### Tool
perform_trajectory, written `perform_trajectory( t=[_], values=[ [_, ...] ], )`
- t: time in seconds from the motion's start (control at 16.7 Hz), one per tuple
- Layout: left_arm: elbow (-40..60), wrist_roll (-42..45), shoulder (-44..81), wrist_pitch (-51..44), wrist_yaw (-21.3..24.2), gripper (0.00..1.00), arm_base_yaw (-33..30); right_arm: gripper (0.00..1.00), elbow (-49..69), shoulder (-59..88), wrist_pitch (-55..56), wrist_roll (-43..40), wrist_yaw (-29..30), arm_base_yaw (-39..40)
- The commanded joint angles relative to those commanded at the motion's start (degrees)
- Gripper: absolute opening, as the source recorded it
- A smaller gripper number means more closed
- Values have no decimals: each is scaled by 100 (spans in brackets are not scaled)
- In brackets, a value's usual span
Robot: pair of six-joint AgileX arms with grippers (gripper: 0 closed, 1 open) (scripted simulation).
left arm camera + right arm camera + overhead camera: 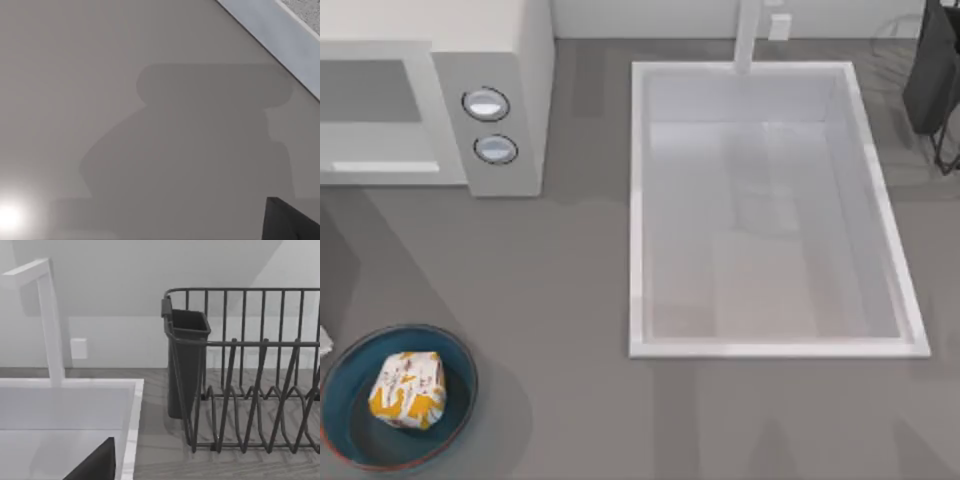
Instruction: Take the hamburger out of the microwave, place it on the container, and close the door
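Note:
The hamburger (408, 389), wrapped in white paper with orange patches, rests inside the dark blue container (350, 440) at the table's front left corner. At the back left stands the white microwave (525, 60), two round knobs on its panel. Its door (375, 115), with a framed window and a slim bar handle, stands wide open, so the cavity is in view. A dark edge of my left gripper (290, 220) hangs over bare grey table. A dark edge of my right gripper (97, 465) sits above the sink's back right corner, far from the microwave.
A large white sink (638, 200) with a tall faucet (748, 35) takes up the middle and right of the table. A dark wire dish rack (250, 390) with a cutlery cup (185, 360) stands at the back right. Open grey tabletop (550, 300) lies between container, microwave and sink.

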Motion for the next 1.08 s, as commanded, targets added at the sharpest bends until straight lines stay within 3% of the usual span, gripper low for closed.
perform_trajectory(
  t=[0.3,0.78,1.08],
  values=[
    [-885,-1037,-1071,312,-660,0,-1149,100,0,0,0,0,0,0],
    [-989,-1297,-1186,333,-865,0,-1418,100,0,0,0,0,0,0],
    [-1238,-2305,-1590,366,-1783,0,-2853,100,0,0,0,0,0,0]
  ],
)
